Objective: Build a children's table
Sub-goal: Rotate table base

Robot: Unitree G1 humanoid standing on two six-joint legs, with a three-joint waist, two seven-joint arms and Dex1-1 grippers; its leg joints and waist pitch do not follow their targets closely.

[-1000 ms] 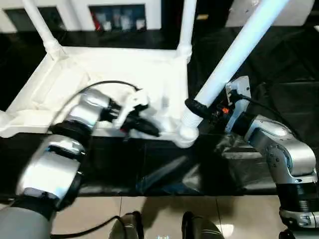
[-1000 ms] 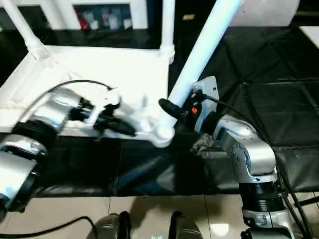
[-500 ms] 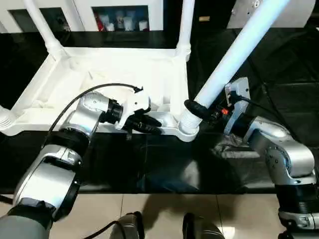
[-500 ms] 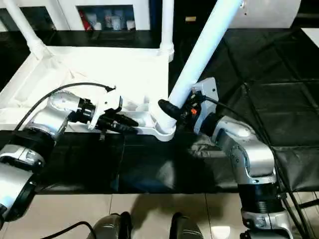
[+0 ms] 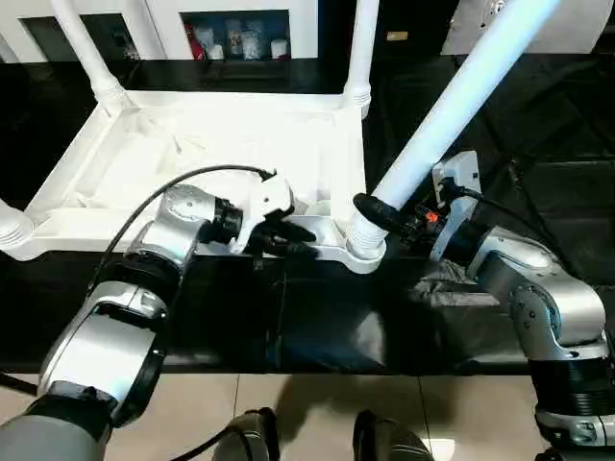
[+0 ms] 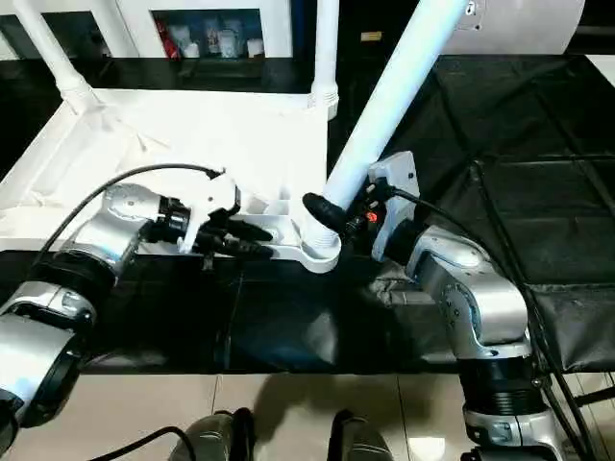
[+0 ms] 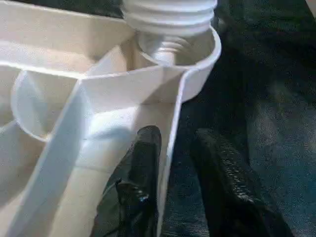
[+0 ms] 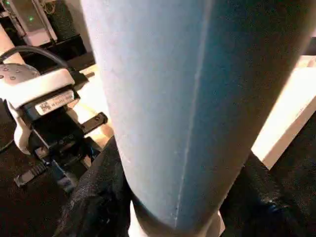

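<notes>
I've got the tabletop (image 5: 221,144) lying underside-up on the black-covered counter (image 5: 317,317), two legs already standing in the far sockets, and the R gripper (image 5: 380,213) has its fingers clamped round the base of a third leg (image 5: 452,110) whose threaded end sits in the near corner socket (image 5: 363,252). That leg's long axis leans up and away to the right, not yet square to the top. L gripper (image 7: 173,163) straddles the near rim wall just beside that socket, fingers (image 7: 140,163) slightly apart, one each side, so L steadies while R does the seating, I reckon.
</notes>
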